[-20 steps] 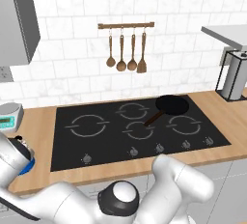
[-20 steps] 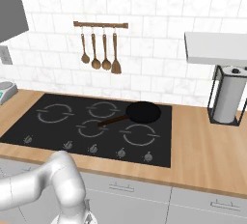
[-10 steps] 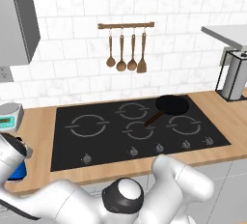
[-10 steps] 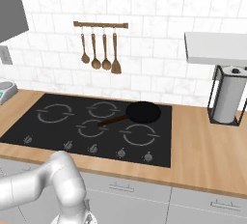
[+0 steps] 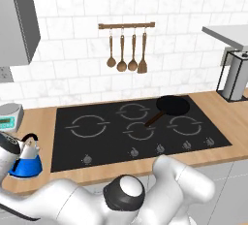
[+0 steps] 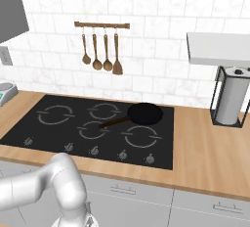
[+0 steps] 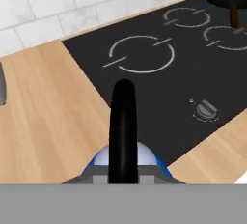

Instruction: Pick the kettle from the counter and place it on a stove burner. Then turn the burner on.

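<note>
Jaws pinch the kettle (image 5: 25, 160) by its handle, left of the cooktop (image 5: 116, 144); it hasn't reached the burner (image 5: 88, 125), and the knob (image 7: 205, 108) is unturned.

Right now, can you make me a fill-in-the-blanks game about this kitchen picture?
1. The kettle has a body colored ____.
2. The frying pan sits on the black ____.
3. The number of wooden utensils hanging from the wall rail is ____.
4. The gripper is shut on the kettle's black ____.

Missing words: blue; cooktop; four; handle
</note>
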